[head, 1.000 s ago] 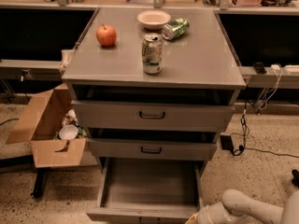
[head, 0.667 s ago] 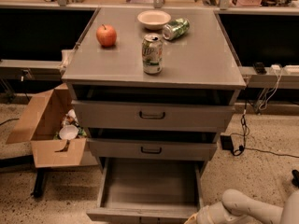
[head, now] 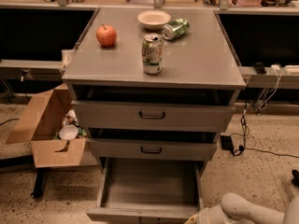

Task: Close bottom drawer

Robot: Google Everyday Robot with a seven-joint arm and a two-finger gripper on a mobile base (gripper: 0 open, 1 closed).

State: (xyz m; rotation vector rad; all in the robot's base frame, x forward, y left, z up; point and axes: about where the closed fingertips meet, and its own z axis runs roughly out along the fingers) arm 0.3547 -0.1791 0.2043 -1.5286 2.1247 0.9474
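while the bottom drawer (head: 149, 183) of the grey cabinet (head: 224, 85) stands pulled far out toward the camera, showing its wide shallow grey tray, its front panel is partly cut off by the lower edge of the view; the gripper (head: 195, 217) sits low at the drawer's front right corner, right at the bottom edge, on the end of a pale rounded arm (head: 240, 208) that comes in from the lower right

so little of the gripper shows that i cannot tell whether it is open or closed, nor whether it touches the drawer front

above it, the middle drawer (head: 187, 150) and the top drawer (head: 196, 116) each stand out a little, each with a dark bar handle at the centre

on the cabinet top a red apple (head: 106, 35) lies at the left, a pale bowl (head: 154, 18) at the back, a green can (head: 176, 28) on its side just right of the bowl, and an upright can (head: 152, 54) near the front middle

an open cardboard box (head: 44, 125) holding scraps stands on the speckled floor just left of the cabinet, and a dark power adapter (head: 227, 142) with cables lies on the floor to the right
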